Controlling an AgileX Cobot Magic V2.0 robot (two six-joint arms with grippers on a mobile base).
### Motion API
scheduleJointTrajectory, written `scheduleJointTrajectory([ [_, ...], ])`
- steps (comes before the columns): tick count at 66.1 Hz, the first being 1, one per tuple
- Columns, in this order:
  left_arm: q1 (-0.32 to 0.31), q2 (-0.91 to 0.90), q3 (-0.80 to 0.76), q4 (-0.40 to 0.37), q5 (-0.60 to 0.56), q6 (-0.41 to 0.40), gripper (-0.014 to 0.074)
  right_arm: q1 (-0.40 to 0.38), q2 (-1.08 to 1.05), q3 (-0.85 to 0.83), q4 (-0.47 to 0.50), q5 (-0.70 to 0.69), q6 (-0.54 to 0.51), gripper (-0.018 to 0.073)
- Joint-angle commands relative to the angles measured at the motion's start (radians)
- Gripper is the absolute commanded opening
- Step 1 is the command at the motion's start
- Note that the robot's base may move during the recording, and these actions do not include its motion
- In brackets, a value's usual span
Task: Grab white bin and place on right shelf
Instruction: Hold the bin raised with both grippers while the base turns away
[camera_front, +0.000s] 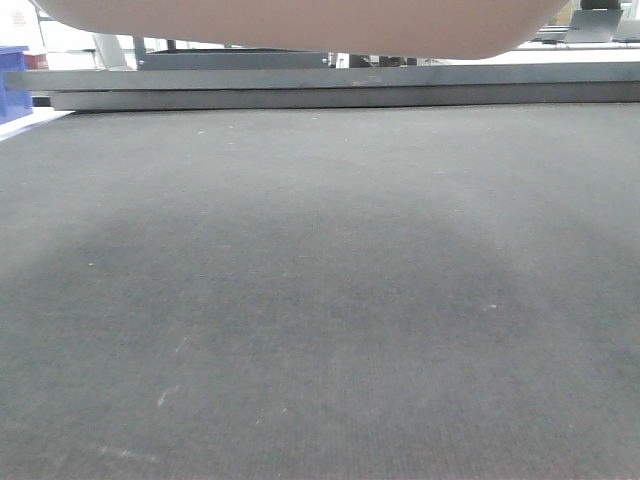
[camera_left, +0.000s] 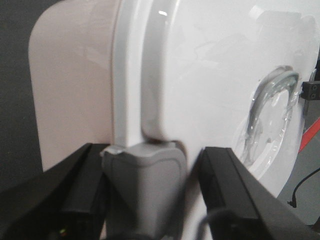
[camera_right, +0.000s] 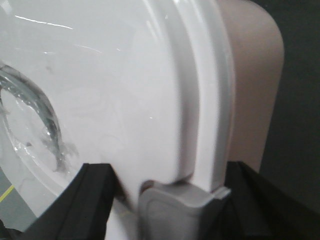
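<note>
White bin (camera_front: 300, 25) hangs just clear of the grey matting (camera_front: 300, 300), only its pinkish underside showing at the top of the front view, with a shadow on the mat beneath it. Beyond it runs a long brushed-metal rail (camera_front: 350, 85) along the far edge of the mat, and a blue bin (camera_front: 12, 80) sits at the far left edge. The left gripper (camera_left: 150, 165) straddles a grey latch (camera_left: 145, 190) at one end of the lid, one black finger (camera_left: 75, 185) on each side. The right gripper (camera_right: 167, 180) does the same at the other end, around its own latch (camera_right: 175, 210). On both, the fingers stand apart and close beside the clip, but I cannot tell from these views whether they actually pinch it or only bracket it (a sliver of white lid shows between finger and clip on each side). The tub looks like thin, stiff moulded plastic, bulky rather than heavy, though its load cannot be seen. The glossy lid (camera_left: 200, 75) would be slippery, and its broad curves give narrow fingers little to bite on. The latches and the rim under them seem the soundest purchase, one at each end so the tub stays level. The recessed handle (camera_left: 272, 125) in mid-lid looks like a one-point hold that would let the tub swing.
</note>
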Motion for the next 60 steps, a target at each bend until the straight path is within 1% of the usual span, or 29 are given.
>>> scheduleJointTrajectory([
  [1,-0.024,-0.014,-0.033,-0.220,0.069,0.002,0.0238,0.021,-0.019,-0.037,0.245,0.132,-0.016,0.0437],
  [60,-0.024,-0.012,-0.033,-0.220,0.069,0.002,0.0238,0.021,-0.017,-0.037,0.245,0.114,-0.016,0.0437],
])
